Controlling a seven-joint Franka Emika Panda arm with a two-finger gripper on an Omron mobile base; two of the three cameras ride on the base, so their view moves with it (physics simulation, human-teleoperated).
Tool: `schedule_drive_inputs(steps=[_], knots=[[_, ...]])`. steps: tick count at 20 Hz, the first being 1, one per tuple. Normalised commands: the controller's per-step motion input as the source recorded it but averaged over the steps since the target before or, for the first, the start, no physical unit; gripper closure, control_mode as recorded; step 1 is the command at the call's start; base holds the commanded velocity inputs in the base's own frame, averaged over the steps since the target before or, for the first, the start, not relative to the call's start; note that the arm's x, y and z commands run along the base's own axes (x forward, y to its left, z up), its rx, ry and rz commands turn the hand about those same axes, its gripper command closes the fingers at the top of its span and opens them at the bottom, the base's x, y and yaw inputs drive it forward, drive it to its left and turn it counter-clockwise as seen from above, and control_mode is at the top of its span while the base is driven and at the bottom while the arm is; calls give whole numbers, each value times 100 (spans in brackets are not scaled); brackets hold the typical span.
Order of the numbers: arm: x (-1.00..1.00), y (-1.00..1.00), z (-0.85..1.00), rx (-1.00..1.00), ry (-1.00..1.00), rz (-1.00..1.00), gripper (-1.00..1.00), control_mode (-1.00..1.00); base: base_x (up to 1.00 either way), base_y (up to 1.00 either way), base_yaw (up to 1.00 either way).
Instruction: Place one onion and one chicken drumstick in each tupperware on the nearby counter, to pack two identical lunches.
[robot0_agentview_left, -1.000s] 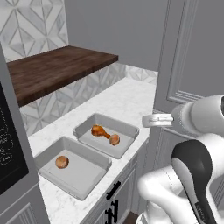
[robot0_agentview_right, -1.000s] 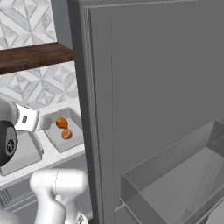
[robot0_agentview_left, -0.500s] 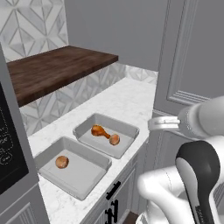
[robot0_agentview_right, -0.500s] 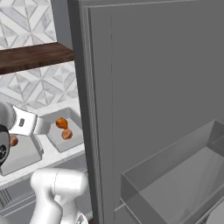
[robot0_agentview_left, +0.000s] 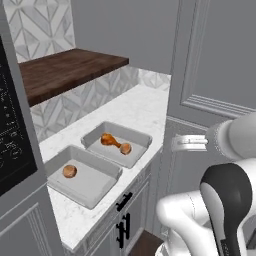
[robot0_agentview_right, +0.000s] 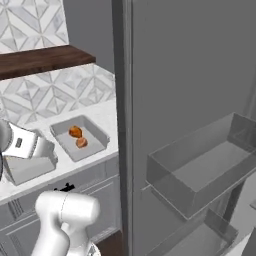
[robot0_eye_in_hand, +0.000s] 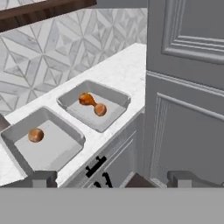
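Two light-grey tupperware stand side by side on the white counter (robot0_agentview_left: 135, 107). The far tupperware (robot0_agentview_left: 145, 137) (robot0_eye_in_hand: 118, 97) (robot0_agentview_right: 97, 132) holds a chicken drumstick (robot0_agentview_left: 111, 140) (robot0_eye_in_hand: 86, 99) (robot0_agentview_right: 75, 132) and an onion (robot0_agentview_left: 126, 148) (robot0_eye_in_hand: 100, 110) (robot0_agentview_right: 81, 143). In the near tupperware (robot0_agentview_left: 92, 180) (robot0_eye_in_hand: 57, 148) lies a single onion (robot0_agentview_left: 69, 171) (robot0_eye_in_hand: 35, 135). My gripper (robot0_agentview_left: 176, 143) (robot0_agentview_right: 49, 152) (robot0_eye_in_hand: 112, 178) hangs open and empty in the air off the counter's front edge, right of the containers and pointing toward them.
A dark wooden shelf (robot0_agentview_left: 65, 70) overhangs the back of the counter. A tall grey panelled door (robot0_agentview_left: 215, 60) rises right of it. Black handles (robot0_agentview_left: 123, 202) mark the cabinets below. A clear drawer (robot0_agentview_right: 200, 165) shows inside the open unit on the right.
The whole picture has shifted a little, so the base has moved. The open gripper has sunk slightly and drawn away from the counter's edge. The food has not moved.
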Motion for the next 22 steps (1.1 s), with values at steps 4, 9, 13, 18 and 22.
schedule_drive_inputs(steps=[4,9,13,18,22], knots=[[0,0,0,0,0,0,-100,100,-100,-3,-7],[0,0,0,0,0,0,-100,100,-100,0,-7],[0,0,0,0,0,0,-100,100,-100,-10,-19],[0,0,0,0,0,0,-100,100,-84,0,-47],[0,0,0,0,0,0,-100,100,-34,-1,-58]])
